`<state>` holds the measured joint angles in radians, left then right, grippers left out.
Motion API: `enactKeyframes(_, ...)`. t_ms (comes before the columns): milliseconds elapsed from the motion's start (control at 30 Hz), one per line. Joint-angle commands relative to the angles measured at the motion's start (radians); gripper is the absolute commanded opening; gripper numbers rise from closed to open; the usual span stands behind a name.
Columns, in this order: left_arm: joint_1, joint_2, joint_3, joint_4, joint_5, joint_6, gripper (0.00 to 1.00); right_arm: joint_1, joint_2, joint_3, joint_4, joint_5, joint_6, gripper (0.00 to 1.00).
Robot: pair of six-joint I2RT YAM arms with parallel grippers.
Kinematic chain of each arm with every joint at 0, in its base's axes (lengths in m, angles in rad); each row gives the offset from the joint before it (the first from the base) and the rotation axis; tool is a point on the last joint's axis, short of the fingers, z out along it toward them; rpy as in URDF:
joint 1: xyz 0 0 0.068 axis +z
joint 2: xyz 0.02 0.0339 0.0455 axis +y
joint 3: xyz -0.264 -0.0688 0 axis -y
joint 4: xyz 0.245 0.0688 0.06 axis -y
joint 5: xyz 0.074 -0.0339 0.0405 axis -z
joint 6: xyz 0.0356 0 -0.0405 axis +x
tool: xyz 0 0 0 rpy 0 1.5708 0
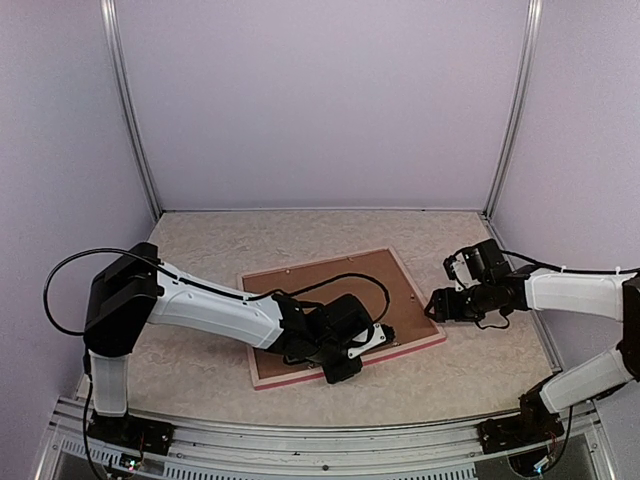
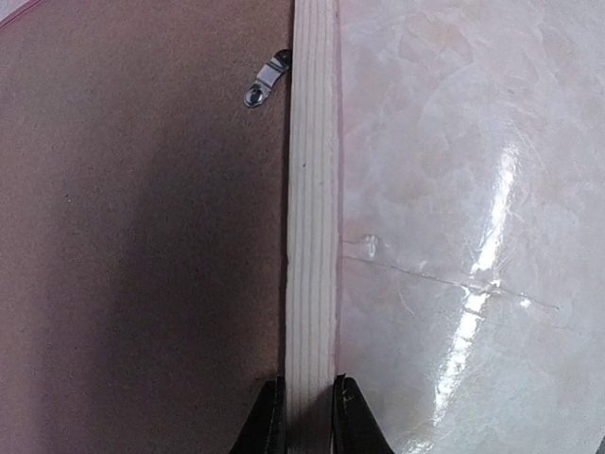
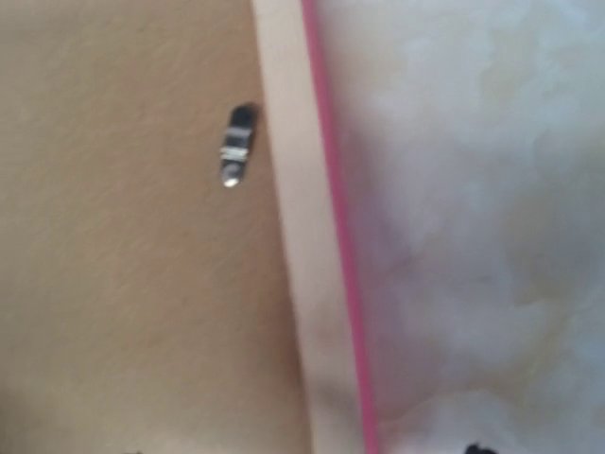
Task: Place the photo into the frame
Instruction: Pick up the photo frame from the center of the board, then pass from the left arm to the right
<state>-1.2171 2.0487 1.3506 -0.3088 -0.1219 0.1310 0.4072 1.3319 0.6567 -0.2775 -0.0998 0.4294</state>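
Your left fingers (image 2: 267, 426) clench the pale rail of the frame (image 2: 312, 236), lying face-down around the backing board (image 2: 142, 236); right fingers (image 1: 438, 304) hang released just beyond that board. Likely rigid, light: hold the wood.

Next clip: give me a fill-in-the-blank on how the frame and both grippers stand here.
1. The frame lies on the table with its ___ side up.
2. The board filling its opening is ___ in colour.
3. The left gripper is closed on a rail of the ___.
4. The right gripper, beside the frame's right-hand rail, holds ___.
Missing words: back; brown; frame; nothing.
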Motion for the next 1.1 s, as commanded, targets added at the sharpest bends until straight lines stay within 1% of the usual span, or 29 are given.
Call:
enactKeyframes(0, 0.001, -0.05, 0.032, -0.027, 0.015, -0.018, 0.0, -0.011, -0.055, -0.007, -0.051, -0.055, 0.042, 0.74)
enactKeyframes(133, 0.007, -0.109, 0.038, -0.015, 0.031, -0.027, 0.0, -0.024, -0.064, -0.006, -0.064, -0.059, 0.067, 0.76)
enactKeyframes(267, 0.018, -0.162, 0.025, 0.018, 0.047, -0.039, 0.0, -0.051, -0.058, -0.013, -0.044, -0.111, 0.087, 0.77)
enactKeyframes(500, 0.037, -0.215, 0.001, 0.056, 0.049, -0.047, 0.0, -0.079, -0.041, -0.066, 0.067, -0.269, 0.144, 0.77)
enactKeyframes(667, 0.039, -0.206, -0.004, 0.062, 0.037, -0.052, 0.0, -0.102, -0.048, -0.134, 0.172, -0.365, 0.219, 0.75)
enactKeyframes(867, 0.032, -0.184, -0.028, 0.069, 0.011, -0.065, 0.0, -0.143, -0.054, -0.199, 0.275, -0.456, 0.298, 0.64)
enactKeyframes(1067, 0.019, -0.159, -0.058, 0.083, -0.002, -0.086, 0.0, -0.15, -0.03, -0.198, 0.328, -0.499, 0.318, 0.44)
